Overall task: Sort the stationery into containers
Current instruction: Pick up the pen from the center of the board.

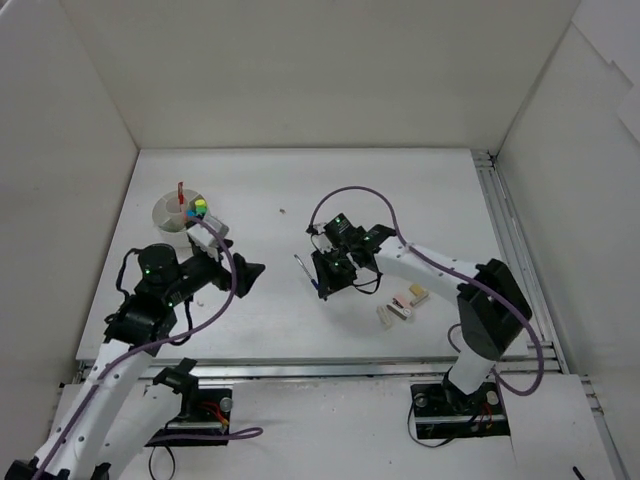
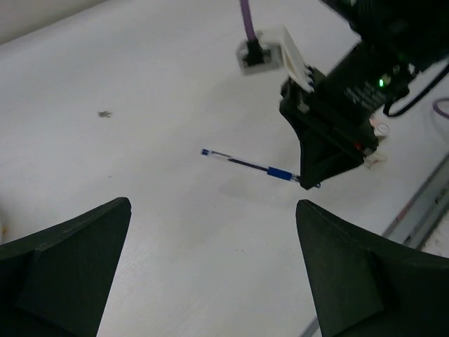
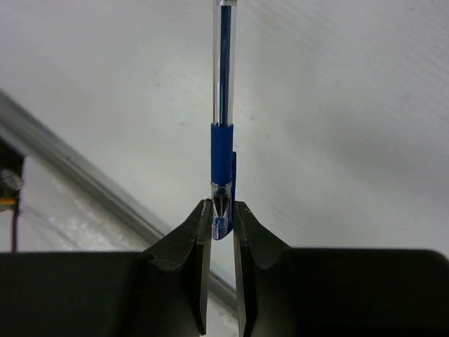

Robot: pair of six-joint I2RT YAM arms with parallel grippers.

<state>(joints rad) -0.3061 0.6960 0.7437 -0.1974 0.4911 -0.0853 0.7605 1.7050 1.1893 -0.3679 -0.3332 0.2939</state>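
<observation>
Glossy clear-plastic pen [image 3: 223, 70], matt table [image 3: 351, 105]

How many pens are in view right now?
1. The pen is near the middle of the table, its tip pinched in the right end effector. More could be hidden inside the tub at the far left.

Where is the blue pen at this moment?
In the top view the blue pen is held above the table near the middle, its tip end pinched by the right gripper, left of the eraser blocks.
</observation>
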